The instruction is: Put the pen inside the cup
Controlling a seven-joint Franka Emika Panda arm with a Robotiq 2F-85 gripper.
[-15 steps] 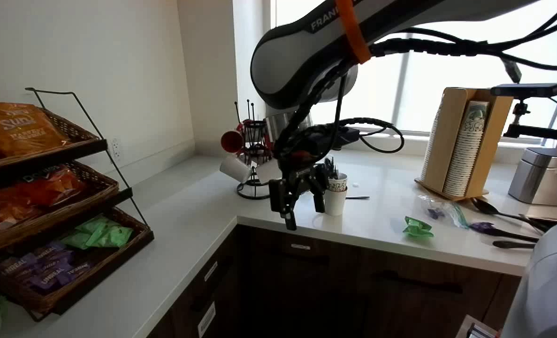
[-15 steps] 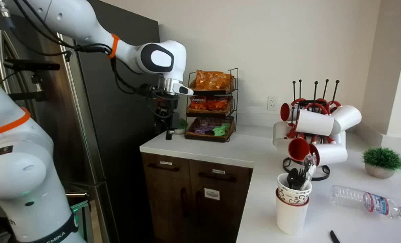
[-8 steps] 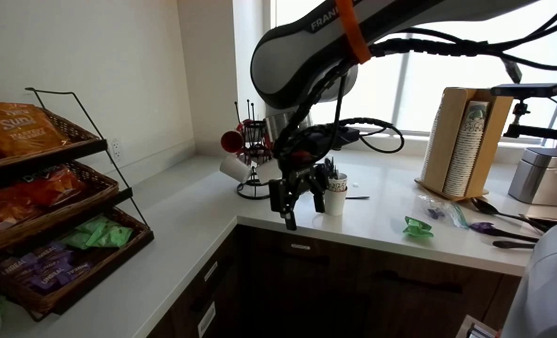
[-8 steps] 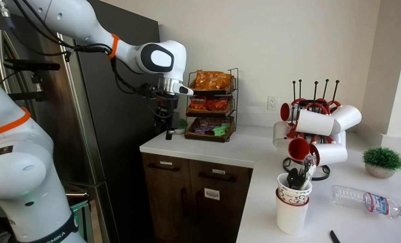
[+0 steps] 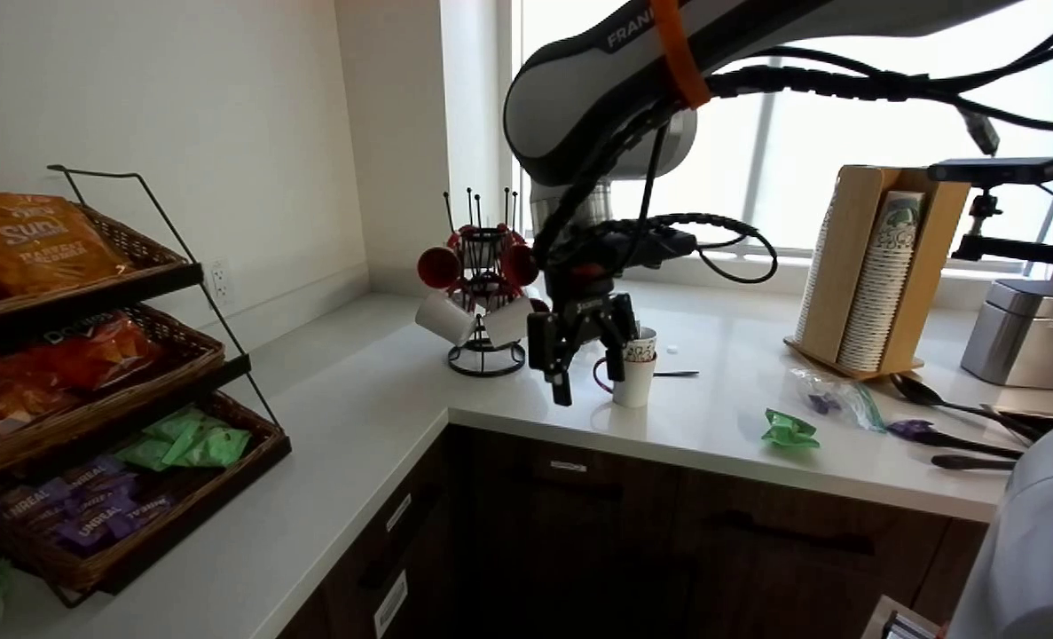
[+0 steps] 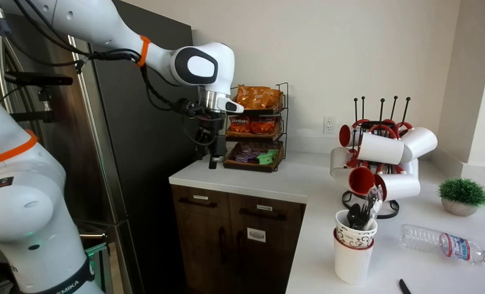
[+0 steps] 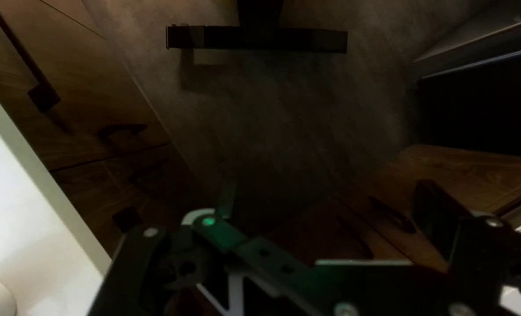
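Observation:
The cup [image 5: 634,383] is a white mug with a red rim and side handle, upright on the counter. It also shows in an exterior view [image 6: 352,263]. Patterned paper cups with plastic cutlery are nested in it. The pen [image 5: 675,374], slim and dark, lies on the counter beside the cup; its end shows at the bottom edge of an exterior view [image 6: 404,286]. My gripper [image 5: 588,380] is open and empty, high and apart from both. In an exterior view my gripper [image 6: 213,162] hangs before the snack rack. The wrist view shows floor between the fingers [image 7: 326,206].
A mug tree [image 6: 379,163] stands behind the cup. A plastic bottle [image 6: 446,244] and a potted plant [image 6: 463,196] are on the counter. A snack rack [image 5: 91,382], a paper-cup holder [image 5: 863,275], a green wrapper [image 5: 789,429] and dark spoons [image 5: 943,435] also stand or lie there.
My arm has shifted right in both exterior views and risen slightly in one of them, uncovering the cup's red handle. The gripper stays open. The cup and the pen have not moved.

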